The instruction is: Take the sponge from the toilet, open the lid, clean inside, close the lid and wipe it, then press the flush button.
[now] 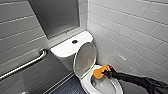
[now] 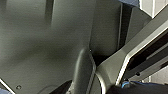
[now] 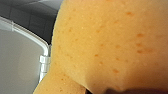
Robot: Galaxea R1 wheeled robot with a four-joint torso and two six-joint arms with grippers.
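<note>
Right gripper (image 1: pixel 108 70): clamped on the sponge, at the end of a dark arm that comes in from the right in the head view.
Sponge (image 1: pixel 100 72): orange, held at the gripper's tip on the side toward the lid, over the far rim of the bowl. In the right wrist view its pitted face (image 3: pixel 112 42) sits right against the camera.
Toilet (image 1: pixel 86 85): white, with the open bowl directly below the gripper and sponge.
Lid (image 1: pixel 85 60): raised and leaning back toward the tank, just beyond the sponge. I cannot tell whether they touch. The right wrist view shows its pale inner face (image 3: pixel 20 57) beside the sponge.
Flush button (image 1: pixel 74 41): round and dark, in the middle of the tank top (image 1: pixel 62 50), behind the lid and well apart from the gripper.
Grab bar (image 1: pixel 25 65): metal, on the grey wall across the toilet from the gripper.
Tiles (image 1: pixel 130 27): white wall close behind the gripper's arm.
</note>
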